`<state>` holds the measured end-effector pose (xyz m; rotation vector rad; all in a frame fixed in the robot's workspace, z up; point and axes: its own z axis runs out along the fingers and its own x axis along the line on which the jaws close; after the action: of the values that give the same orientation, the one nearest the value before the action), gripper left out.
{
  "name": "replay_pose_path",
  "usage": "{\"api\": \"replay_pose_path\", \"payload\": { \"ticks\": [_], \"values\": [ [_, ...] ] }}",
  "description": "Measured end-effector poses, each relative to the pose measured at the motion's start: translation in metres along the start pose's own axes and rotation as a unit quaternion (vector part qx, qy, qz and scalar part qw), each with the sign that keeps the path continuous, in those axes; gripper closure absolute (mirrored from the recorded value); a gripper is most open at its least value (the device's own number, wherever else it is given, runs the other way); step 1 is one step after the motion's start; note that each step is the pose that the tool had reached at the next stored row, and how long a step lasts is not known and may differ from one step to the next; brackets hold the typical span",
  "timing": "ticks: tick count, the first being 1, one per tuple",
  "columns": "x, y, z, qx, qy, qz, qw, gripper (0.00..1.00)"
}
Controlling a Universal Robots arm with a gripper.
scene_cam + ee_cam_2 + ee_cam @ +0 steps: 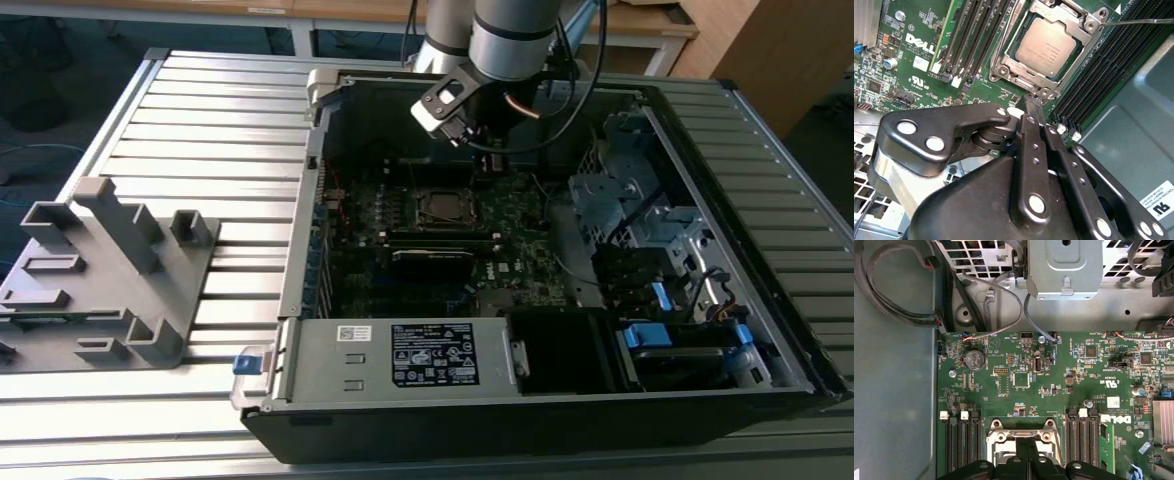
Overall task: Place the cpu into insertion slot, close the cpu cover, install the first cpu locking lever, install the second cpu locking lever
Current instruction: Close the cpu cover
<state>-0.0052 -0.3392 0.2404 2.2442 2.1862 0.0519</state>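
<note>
The hand [1034, 102] was pinched narrow, its two black fingers [1030, 145] pressed together with nothing between them. To my eye that made it a slim prodding tip rather than a grasp. It hung low inside the open computer case [534, 420], its tip at the near edge of the insertion slot [441, 207]. I could not tell whether it touched the metal there.

Just beyond the fingertips lay the cpu [1046, 47], seated flat in the slot. Its dull metal top showed through the window of the cpu cover [1080, 52], which lay down over it like a frame. So the chip looked placed and the cover shut.

Past the far corner of the cover, a thin silvery locking lever [1139, 21] ran out sideways over the memory slots [1104, 75]. It seemed to stand free of its catch, which would explain why the hand was brought in so close and so narrow.

Further out, the green board [1019, 375] filled the case floor. The case rested on a slatted surface [200, 120], with a grey fixture [107, 270] standing well apart from the hand.
</note>
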Motion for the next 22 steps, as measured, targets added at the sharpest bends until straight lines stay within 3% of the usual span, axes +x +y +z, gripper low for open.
{"api": "replay_pose_path", "payload": {
  "ticks": [22],
  "values": [
    [-0.0009,-0.0050,0.0013,0.0000,0.0000,0.000,1.00000,0.89]
  ]
}}
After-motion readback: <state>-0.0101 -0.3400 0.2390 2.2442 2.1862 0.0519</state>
